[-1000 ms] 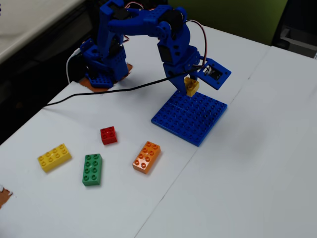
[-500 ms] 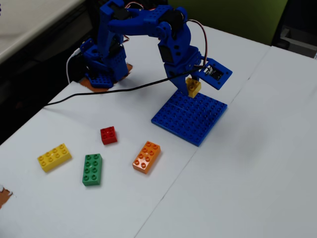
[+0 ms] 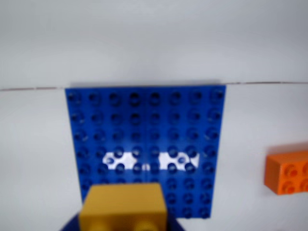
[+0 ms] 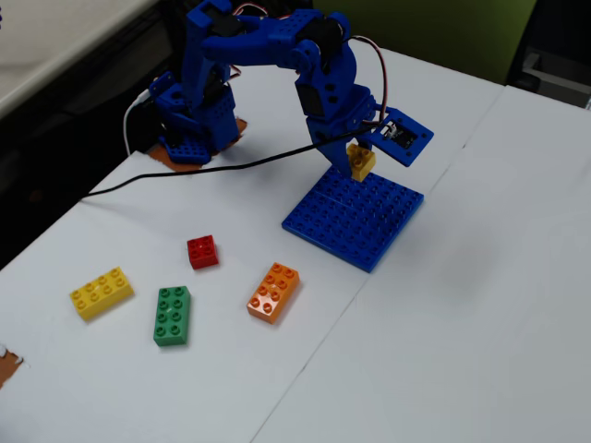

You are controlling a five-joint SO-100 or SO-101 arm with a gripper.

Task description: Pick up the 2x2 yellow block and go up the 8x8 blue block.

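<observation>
Held part: I see the small square yellow plastic brick [image 4: 361, 161] clamped in the blue two-finger gripper [image 4: 359, 163], raised above the far edge of the large flat blue studded baseplate [image 4: 355, 217].
Gripper state: closed on the brick; fingers touch its sides.
Wrist view only: the brick [image 3: 124, 207] fills the lower frame over the baseplate [image 3: 144, 130]; glare marks the studs.
Fixed view only: small red square brick [image 4: 202, 251], green eight-stud brick [image 4: 172, 315], long yellow eight-stud brick [image 4: 101, 293].
Both views: orange eight-stud brick [image 4: 273, 292], near the baseplate's corner.
Open room: I note bare white table [image 4: 462, 305] right of the baseplate.
</observation>
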